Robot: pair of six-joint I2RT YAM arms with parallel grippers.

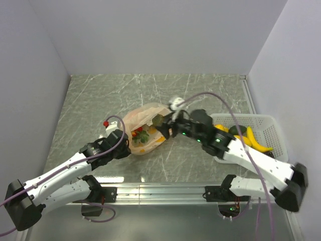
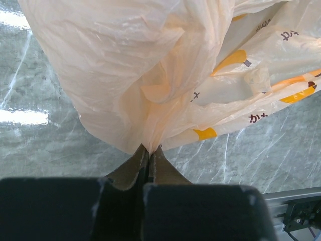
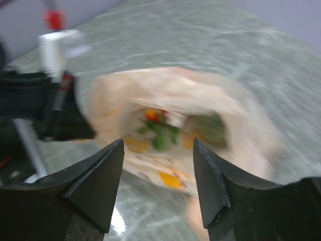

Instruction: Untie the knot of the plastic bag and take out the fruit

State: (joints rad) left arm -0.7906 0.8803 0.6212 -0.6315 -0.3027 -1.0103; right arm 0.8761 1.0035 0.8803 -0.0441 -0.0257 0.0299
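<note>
The pale orange plastic bag (image 1: 145,125) lies mid-table with its mouth open toward the near right. Fruit (image 1: 142,134) shows inside as red and green pieces. No knot shows in any view. My left gripper (image 1: 128,143) is shut on a fold of the bag's edge, and the left wrist view shows the pinch (image 2: 149,149) with the bag (image 2: 150,65) spreading above it. My right gripper (image 1: 166,130) is open and empty at the bag's right side. In the blurred right wrist view its jaws (image 3: 158,150) stand wide before the bag's mouth (image 3: 175,95), with green and red fruit (image 3: 161,136) inside.
A white mesh basket (image 1: 271,125) stands at the right with yellow bananas (image 1: 257,141) and a dark green piece (image 1: 239,130) in it. Walls close the table on the left, back and right. A metal rail (image 1: 160,191) runs along the near edge.
</note>
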